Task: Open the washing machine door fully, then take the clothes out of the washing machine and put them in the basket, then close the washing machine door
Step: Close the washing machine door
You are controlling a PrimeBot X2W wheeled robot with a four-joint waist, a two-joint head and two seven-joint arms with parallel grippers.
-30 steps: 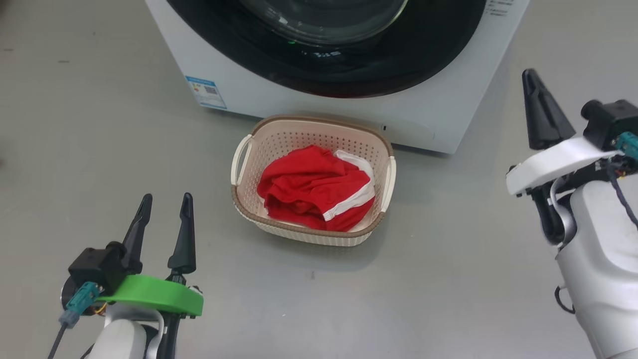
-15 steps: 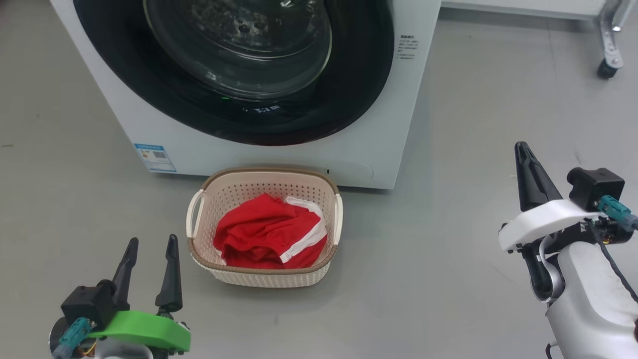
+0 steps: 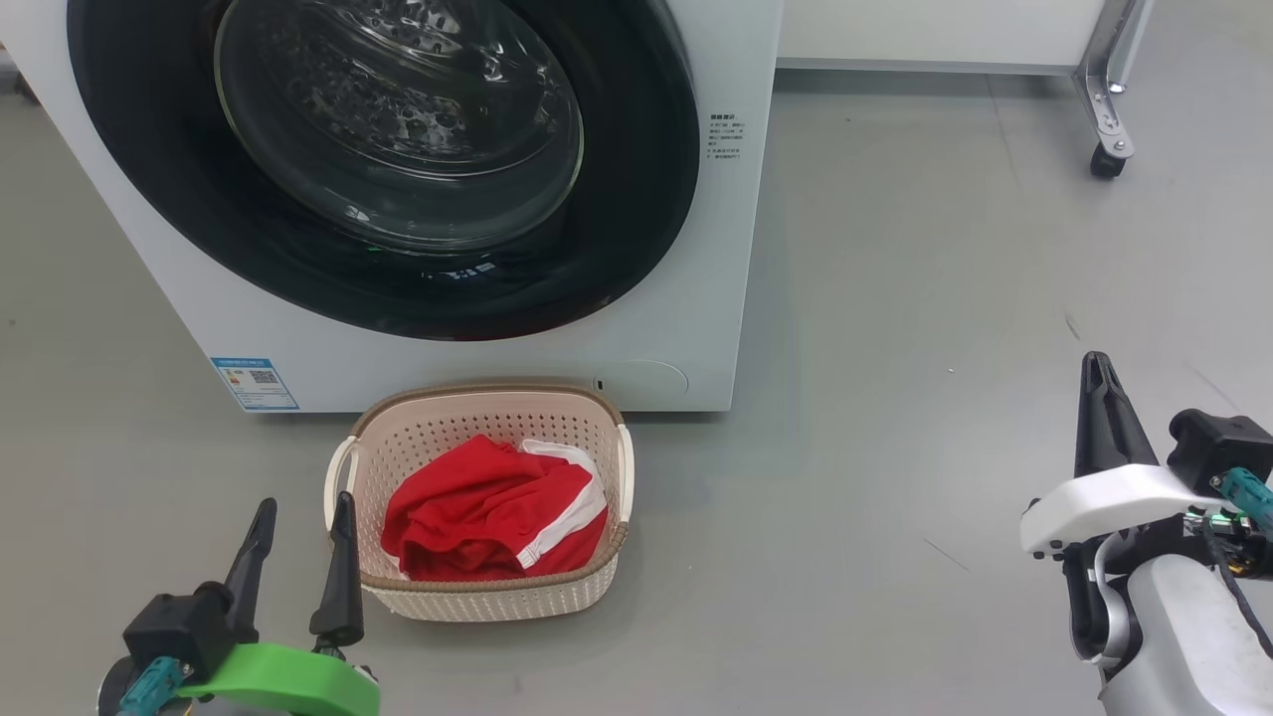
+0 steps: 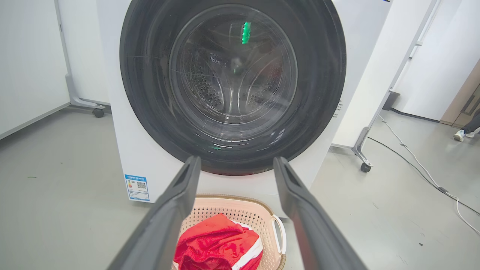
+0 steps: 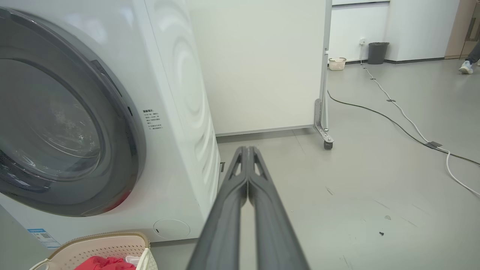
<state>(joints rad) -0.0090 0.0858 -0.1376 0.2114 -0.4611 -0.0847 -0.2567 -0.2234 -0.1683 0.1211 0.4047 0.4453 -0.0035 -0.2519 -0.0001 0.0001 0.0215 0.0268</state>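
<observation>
Nearest thing is the left gripper (image 3: 305,500), hanging just off the near-left corner of the basket (image 3: 487,603), its two dark fingers spread wide with nothing between them. One finger overlaps the basket's rim in the head view, and I honestly can't tell if it's touching. The right gripper (image 3: 1095,364) is well off to the basket's right over the bare grey floor (image 3: 875,418), fingers pressed tight together and holding nothing. The basket sits on the floor with the clothes (image 3: 477,502) bunched up inside, red with a white stripe showing. Right behind the basket is the washing machine (image 3: 726,249), with the basket's far rim just about at its front panel. The washing machine door (image 3: 636,199) is shut, and you can see steel drum through the glass. A blue label (image 3: 254,384) sits back-left of the basket. Farther back on the basket's right is a white panel (image 5: 262,67) on castors, then a cable (image 5: 397,108) and somebody's shoe (image 5: 466,66).
</observation>
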